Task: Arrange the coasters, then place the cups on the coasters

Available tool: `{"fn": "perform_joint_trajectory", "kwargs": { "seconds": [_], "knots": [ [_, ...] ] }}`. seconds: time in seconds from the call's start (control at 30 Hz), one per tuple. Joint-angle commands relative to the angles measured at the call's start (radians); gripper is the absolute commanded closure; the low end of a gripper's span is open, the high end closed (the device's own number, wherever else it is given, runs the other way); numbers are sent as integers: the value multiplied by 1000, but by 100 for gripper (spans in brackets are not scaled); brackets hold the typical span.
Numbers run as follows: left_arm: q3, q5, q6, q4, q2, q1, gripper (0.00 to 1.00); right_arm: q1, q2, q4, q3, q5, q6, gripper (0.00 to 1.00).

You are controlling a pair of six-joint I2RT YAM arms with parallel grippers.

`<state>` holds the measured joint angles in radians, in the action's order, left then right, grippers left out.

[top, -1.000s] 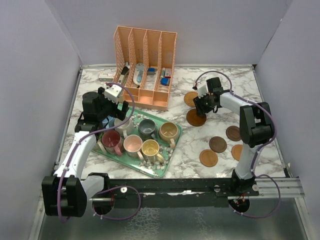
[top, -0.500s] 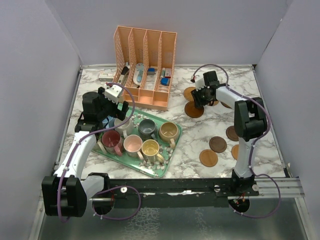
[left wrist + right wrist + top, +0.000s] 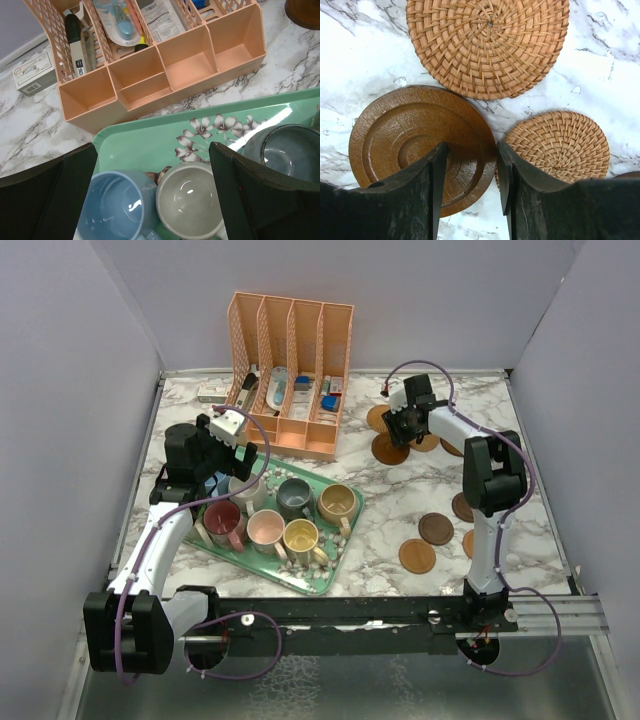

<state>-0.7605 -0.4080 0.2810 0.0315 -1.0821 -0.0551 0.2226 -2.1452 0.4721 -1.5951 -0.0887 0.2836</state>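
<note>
My right pincer (image 3: pixel 471 165) stands part-open with nothing clamped, its tips over the dark brown ringed wooden coaster (image 3: pixel 395 145). That disc lies on the white marble table (image 3: pixel 350 60), just beside a large woven rattan coaster (image 3: pixel 487 45) and a small woven rattan coaster (image 3: pixel 555 145). My left pincer (image 3: pixel 152 150) hangs spread wide above the pale blue ceramic mug (image 3: pixel 117 205) and cream ceramic mug (image 3: pixel 190 197) on the green floral tray (image 3: pixel 145 140).

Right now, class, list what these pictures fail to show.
Top view: blue cup, mostly hidden under the left arm.
Left wrist view: grey-blue cup, cut by the left pincer and frame edge.
Right wrist view: whether the right pincer grips the wooden coaster; it covers the contact.
</note>
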Motion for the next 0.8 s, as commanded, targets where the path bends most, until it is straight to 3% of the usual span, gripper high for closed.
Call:
{"fn": "perform_joint_trajectory", "kwargs": {
  "seconds": [0.0,0.23,0.57,0.77],
  "knots": [
    [1,-20,10,-7,8,-9,1,-3,-65,49,-22,76,35,57],
    [0,-17,10,-4,11,-8,1,-3,-41,67,-24,59,35,56],
    [1,-21,10,-4,8,-8,1,-8,70,145,-117,-20,23,45],
    [0,-24,7,-3,4,-8,1,-49,107,141,-111,-4,36,47]
  ]
}}
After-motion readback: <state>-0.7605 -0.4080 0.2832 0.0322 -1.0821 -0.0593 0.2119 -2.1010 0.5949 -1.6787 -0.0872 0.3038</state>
